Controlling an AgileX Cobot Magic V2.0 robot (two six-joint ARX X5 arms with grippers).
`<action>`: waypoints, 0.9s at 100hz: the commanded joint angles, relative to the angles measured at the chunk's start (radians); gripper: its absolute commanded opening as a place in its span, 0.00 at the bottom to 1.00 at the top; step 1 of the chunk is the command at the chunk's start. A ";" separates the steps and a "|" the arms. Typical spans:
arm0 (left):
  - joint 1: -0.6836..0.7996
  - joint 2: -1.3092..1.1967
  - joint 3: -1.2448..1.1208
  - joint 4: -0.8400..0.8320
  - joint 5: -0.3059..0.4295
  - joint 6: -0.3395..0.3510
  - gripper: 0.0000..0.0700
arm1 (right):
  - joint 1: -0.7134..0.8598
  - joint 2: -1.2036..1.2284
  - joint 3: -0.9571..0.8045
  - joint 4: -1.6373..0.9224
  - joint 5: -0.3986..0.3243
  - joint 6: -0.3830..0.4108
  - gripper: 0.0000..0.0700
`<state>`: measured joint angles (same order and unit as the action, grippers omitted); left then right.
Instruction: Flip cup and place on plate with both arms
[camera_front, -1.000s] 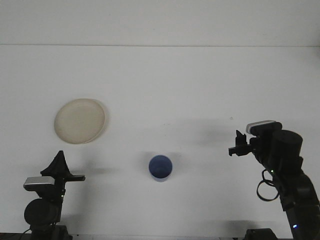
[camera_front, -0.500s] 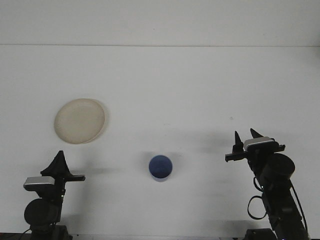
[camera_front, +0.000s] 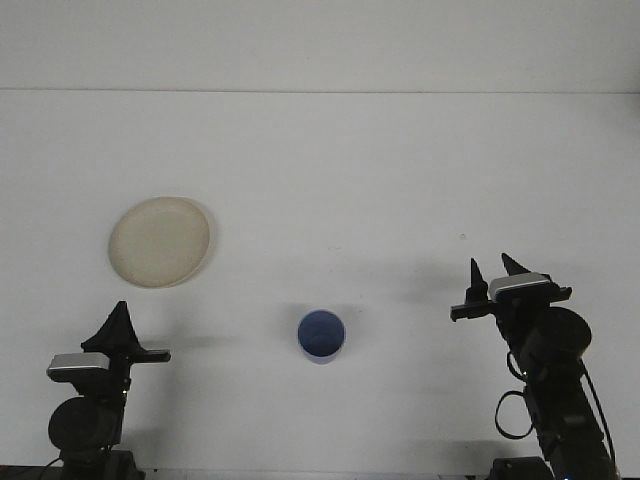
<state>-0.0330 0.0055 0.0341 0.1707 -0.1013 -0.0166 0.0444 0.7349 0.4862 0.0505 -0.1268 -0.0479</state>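
Observation:
A small blue cup (camera_front: 321, 336) stands on the white table (camera_front: 330, 170), near the front and about in the middle. From above I can see that its mouth faces up. A round cream plate (camera_front: 160, 241) lies to the left, farther back. My left gripper (camera_front: 120, 310) rests at the front left, shut with its fingers meeting in one point, well left of the cup and in front of the plate. At the front right, my right gripper (camera_front: 492, 267) stands open and holds nothing, its two tips apart, well right of the cup.
The table's far edge meets a pale wall (camera_front: 320, 45) at the back. A black cable loop (camera_front: 515, 412) hangs beside the right arm.
The right arm pulled back toward the front edge and its gripper turned to point upward, then stayed nearly still. The left arm, cup and plate have not moved.

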 joint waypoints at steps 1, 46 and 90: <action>0.001 -0.001 -0.019 0.011 0.002 0.001 0.02 | -0.001 0.005 0.007 0.013 0.003 0.014 0.51; 0.001 -0.001 -0.016 0.011 0.001 0.000 0.02 | -0.001 0.005 0.007 0.013 0.003 0.014 0.51; 0.001 0.105 0.328 -0.313 0.000 -0.045 0.02 | -0.001 0.005 0.007 0.013 0.003 0.014 0.51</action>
<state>-0.0330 0.0708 0.2867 -0.0853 -0.1017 -0.0257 0.0444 0.7349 0.4862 0.0505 -0.1268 -0.0475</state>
